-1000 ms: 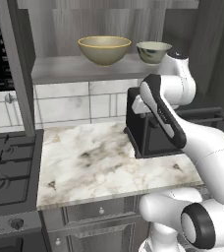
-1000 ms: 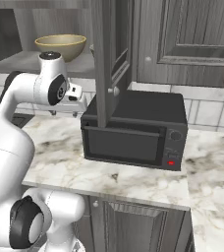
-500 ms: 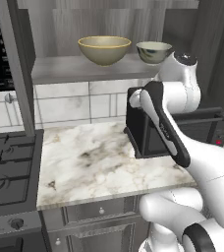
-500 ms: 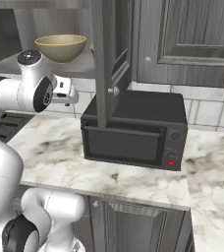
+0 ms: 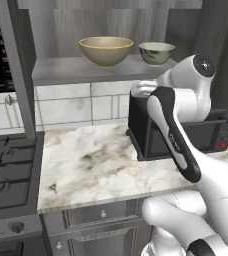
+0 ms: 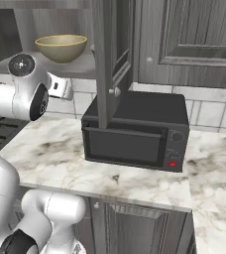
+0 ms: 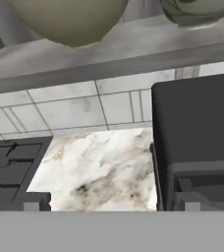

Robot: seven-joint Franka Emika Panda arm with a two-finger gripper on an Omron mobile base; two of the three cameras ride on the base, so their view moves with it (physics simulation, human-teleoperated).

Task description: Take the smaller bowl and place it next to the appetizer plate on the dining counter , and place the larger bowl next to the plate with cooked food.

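The marble bench (image 5: 101,165) spans the scene between a black stove (image 5: 8,170) on the left and a black microwave (image 6: 135,131) on the right, with white tiles (image 5: 76,105) behind it. Above the tiles runs a grey shelf (image 5: 71,70), and an open cabinet door (image 6: 107,54) hangs over the microwave. The white arm (image 5: 186,130) rises in front of the microwave, its wrist lifted just below the shelf edge. The larger bowl (image 5: 106,50) sits upright on the shelf, left of the smaller bowl (image 5: 156,52), the two near each other but apart. In the hand view both bowls sit above the shelf edge, the larger bowl (image 7: 67,19) left, the smaller bowl (image 7: 197,10) right. The gripper (image 6: 60,88) is near the shelf edge, fingers spread wide, clamping nothing.
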